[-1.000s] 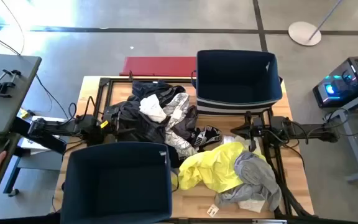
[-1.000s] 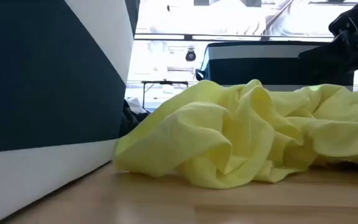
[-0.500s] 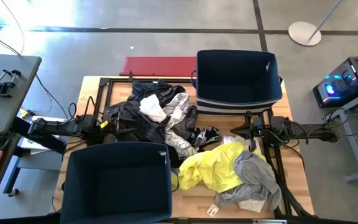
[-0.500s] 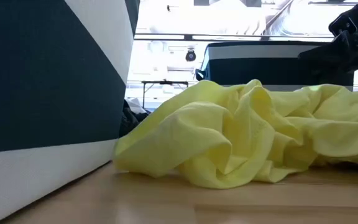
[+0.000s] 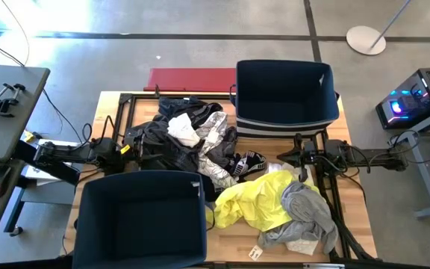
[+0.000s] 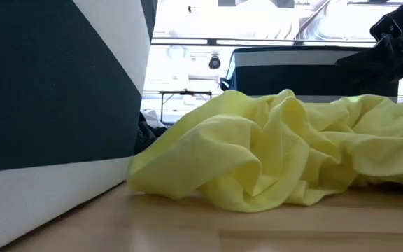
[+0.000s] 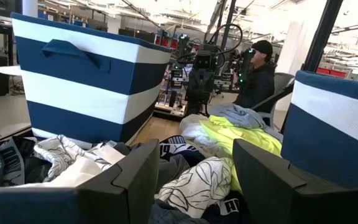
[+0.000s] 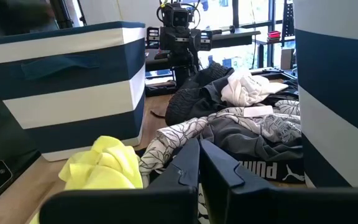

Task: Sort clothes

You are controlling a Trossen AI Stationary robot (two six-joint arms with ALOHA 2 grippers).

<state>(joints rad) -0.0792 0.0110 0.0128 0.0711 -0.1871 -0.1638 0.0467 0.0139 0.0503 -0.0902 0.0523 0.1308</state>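
The clothes lie in a heap on the table's middle: a black garment point(image 5: 159, 142), a white one point(image 5: 184, 131) and a light patterned one point(image 5: 216, 142) at the far left. A bright yellow one point(image 5: 256, 198) and a grey one point(image 5: 304, 213) lie at the near right. My left gripper point(image 5: 134, 146) is open at the heap's left edge, with the clothes just beyond its fingers in the left wrist view point(image 7: 194, 186). My right gripper point(image 5: 284, 157) is shut, level, by the heap's right side above the yellow garment; it also shows in the right wrist view point(image 8: 199, 168).
A dark blue bin point(image 5: 282, 93) stands at the far right and another point(image 5: 140, 220) at the near left, its wall filling the low view's left point(image 6: 54, 91). A flat red board point(image 5: 192, 78) lies beyond the far edge. A person sits off the table's near right.
Both arms and the clothes have kept still. A person's hand at the high view's left edge has drawn back out of view.
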